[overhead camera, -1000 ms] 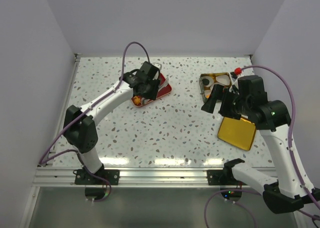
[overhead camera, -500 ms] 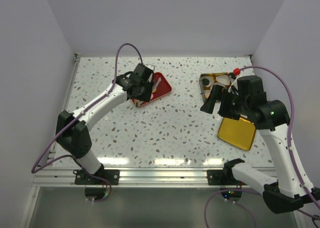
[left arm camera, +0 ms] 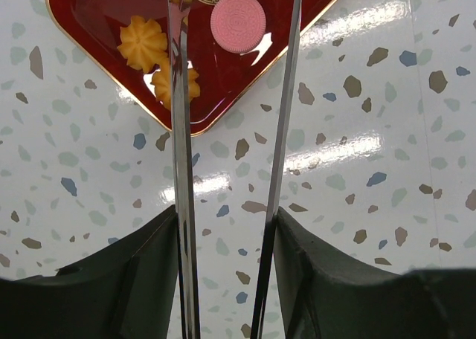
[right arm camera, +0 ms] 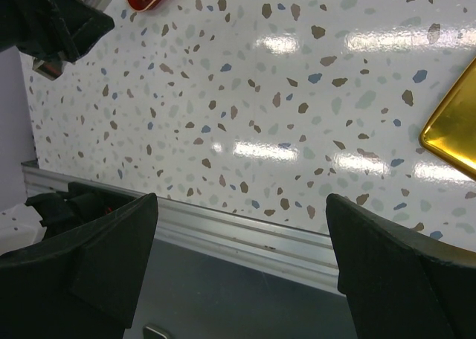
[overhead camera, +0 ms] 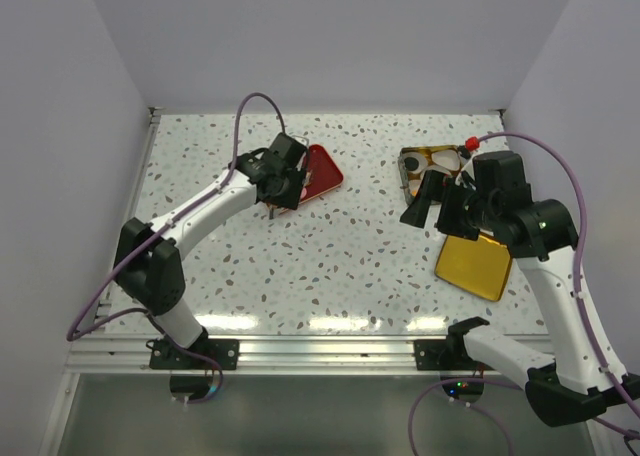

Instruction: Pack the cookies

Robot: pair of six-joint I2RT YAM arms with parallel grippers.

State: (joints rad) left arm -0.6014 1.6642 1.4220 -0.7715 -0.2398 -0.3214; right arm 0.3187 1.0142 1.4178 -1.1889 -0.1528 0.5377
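The cookies lie on a red tray [left arm camera: 89, 8] with a gold rim: at least three orange flower-shaped ones [left arm camera: 143, 42] and a pink round one [left arm camera: 236, 23]. My left gripper [left arm camera: 227, 220] is shut on a pair of metal tongs [left arm camera: 181, 168], whose two blades reach out over the tray's near corner, the pink cookie between them. From above, the left gripper [overhead camera: 278, 188] sits at the red tray's [overhead camera: 325, 171] left side. My right gripper [overhead camera: 432, 201] hangs open above the table with nothing in it.
A gold tin [overhead camera: 430, 164] with a few cookies inside stands at the back right. Its gold lid [overhead camera: 475, 264] lies flat nearer the front, under the right arm. The table's metal front rail [right arm camera: 245, 231] shows in the right wrist view.
My left gripper has pulled back to the left off the red tray, so more of the tray shows. The right arm has not moved.
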